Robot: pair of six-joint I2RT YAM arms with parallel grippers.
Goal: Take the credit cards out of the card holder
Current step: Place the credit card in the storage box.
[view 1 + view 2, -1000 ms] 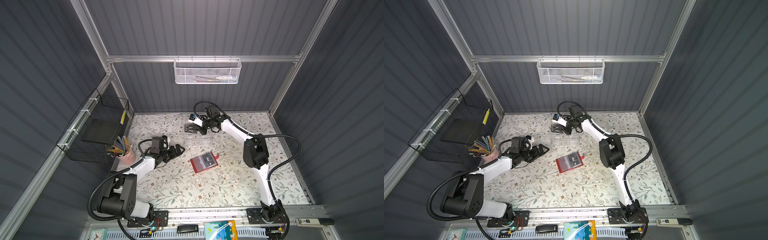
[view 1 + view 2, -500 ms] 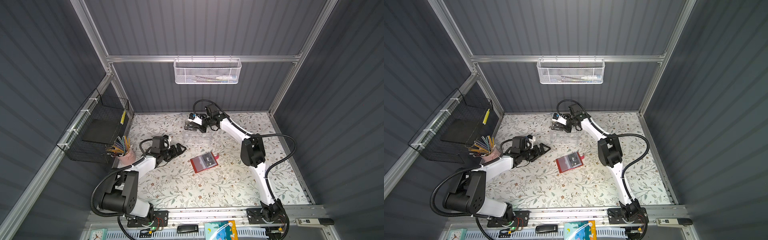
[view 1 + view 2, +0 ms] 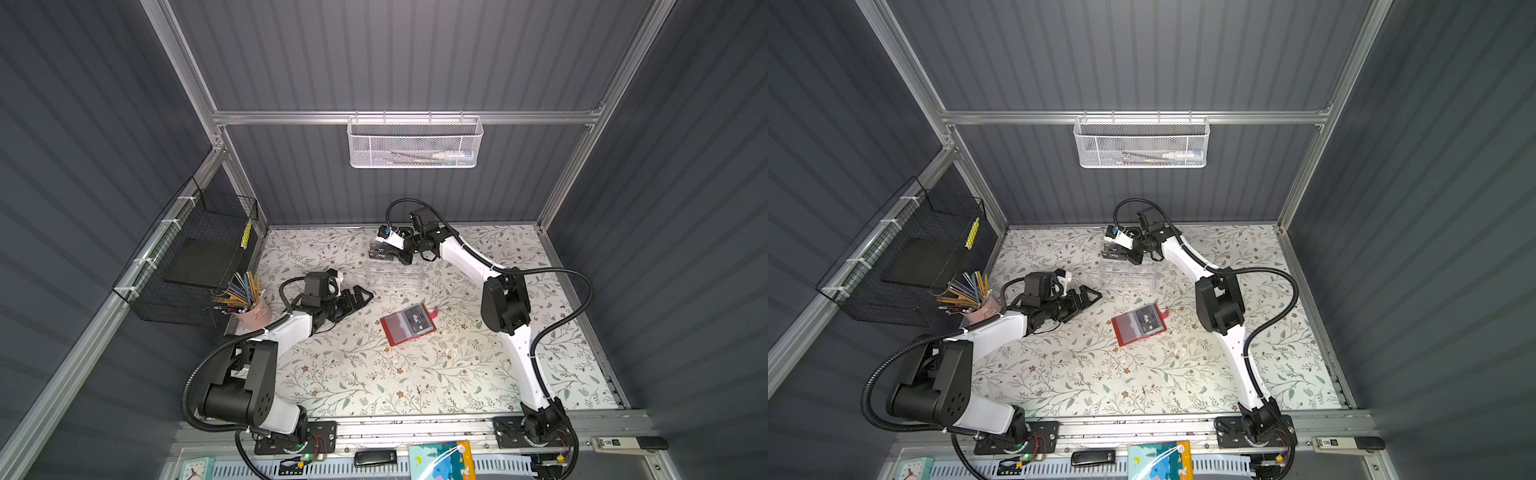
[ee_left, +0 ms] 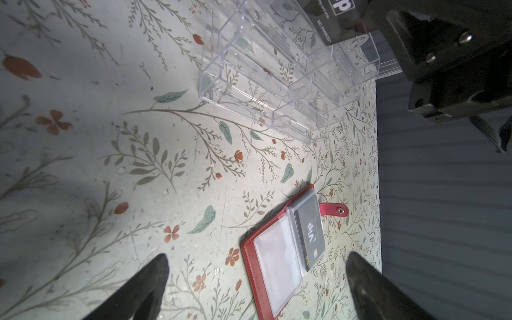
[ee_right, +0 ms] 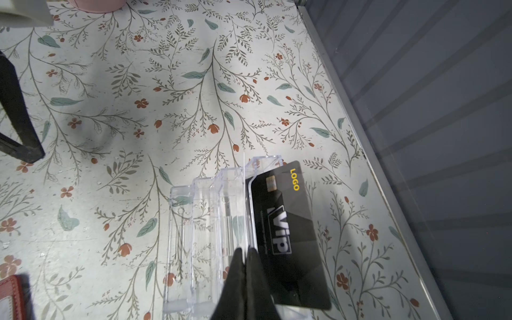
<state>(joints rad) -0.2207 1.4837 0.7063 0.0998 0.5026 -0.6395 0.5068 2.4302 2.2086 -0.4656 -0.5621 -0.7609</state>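
Finding: little movement in the last second. The right gripper has drawn slightly farther back and stands over the far end of the rack, beyond centre. Its fingers are pressed together, tips at the edge of a black Vip card. That card shows its face broadly in the right wrist view and appears to lean in the rack's farthest tier. Whether it is pinched or merely touched cannot be told.

The left gripper has edged right toward the holder. Its jaws stand wide apart and empty, short of contact. The holder lies open and flat at centre, unmoved. One sleeved card remains on its strap side; the neighbouring sleeve looks empty.

Assessment: two cards are out and at least one is outstanding. The left arm seems placed to steady the holder next.
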